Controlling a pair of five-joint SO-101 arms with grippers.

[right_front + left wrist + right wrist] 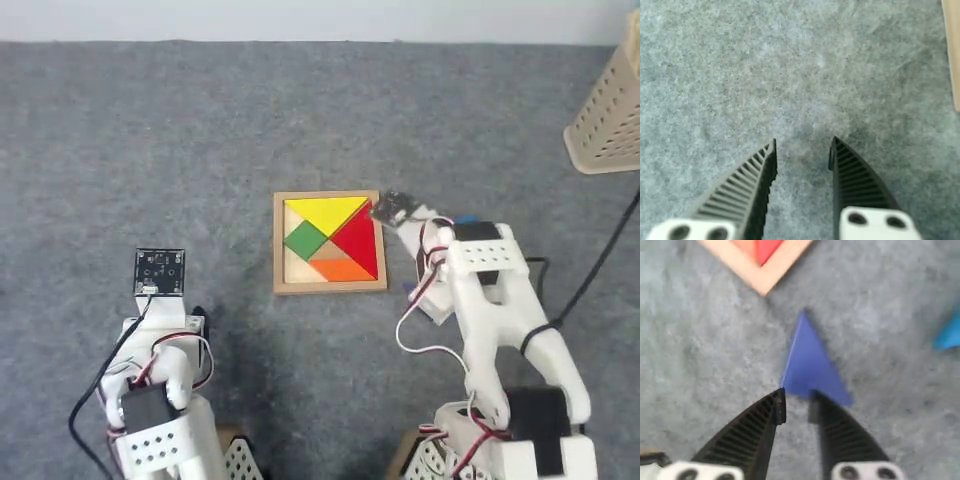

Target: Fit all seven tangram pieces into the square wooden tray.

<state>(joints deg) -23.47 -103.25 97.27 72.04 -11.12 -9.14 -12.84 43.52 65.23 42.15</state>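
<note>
The square wooden tray (279,245) lies mid-table and holds yellow (325,212), green (303,240), red (358,243) and orange (343,269) pieces. On the carpet, just off the tray's corner (762,282), a violet-blue triangle (810,365) lies flat. My right gripper (797,402) stands narrowly open, its fingertips at the triangle's near edge, one tip touching a corner. A light blue piece (947,335) lies farther off. Over bare carpet, well clear of the tray's edge (952,50), my left gripper (804,150) is open with nothing in it.
The right arm (480,275) stands right of the tray and the left arm (160,335) at the lower left. A perforated beige container (610,115) sits at the far right. Grey carpet covers the table all around.
</note>
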